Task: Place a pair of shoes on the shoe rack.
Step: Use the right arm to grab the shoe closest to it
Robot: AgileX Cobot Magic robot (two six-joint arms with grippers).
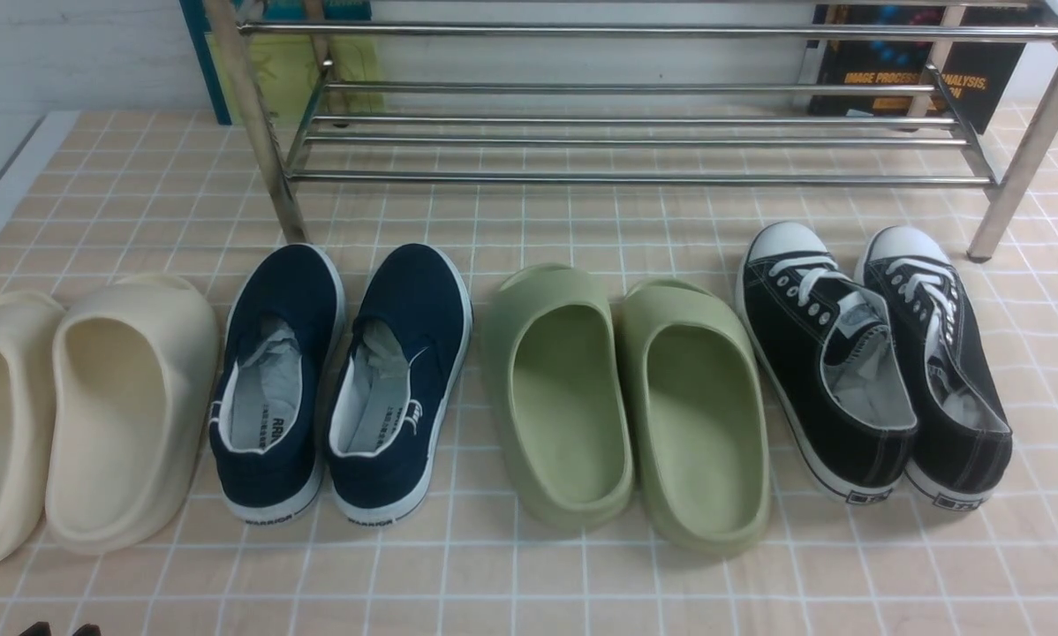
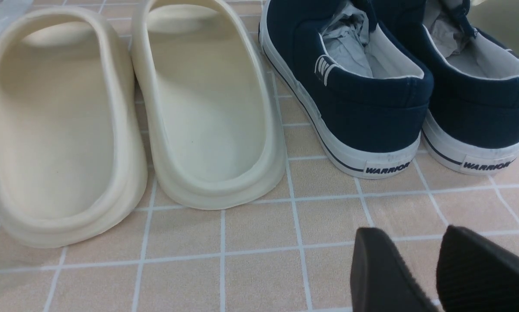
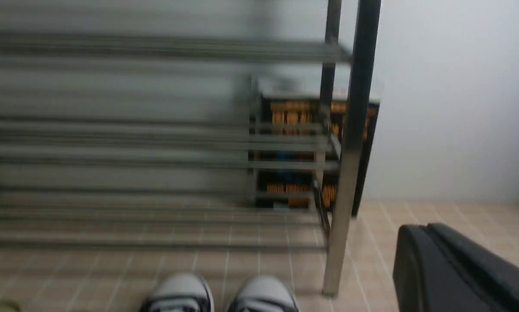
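Note:
The two black lace-up sneakers stand side by side on the tiled floor at the right, toes toward the shoe rack behind them. In the right wrist view only their white toe caps show, below the blurred rack and its upright leg. My right gripper is shut and empty, above and to the right of the sneakers; it is out of the front view. My left gripper is open and empty, low over the floor on the near side of the navy slip-ons.
From left to right in the front view stand cream foam slippers, navy slip-on shoes and green foam slippers. Books lean behind the rack at the right. The left gripper's tips peek in at the bottom left edge.

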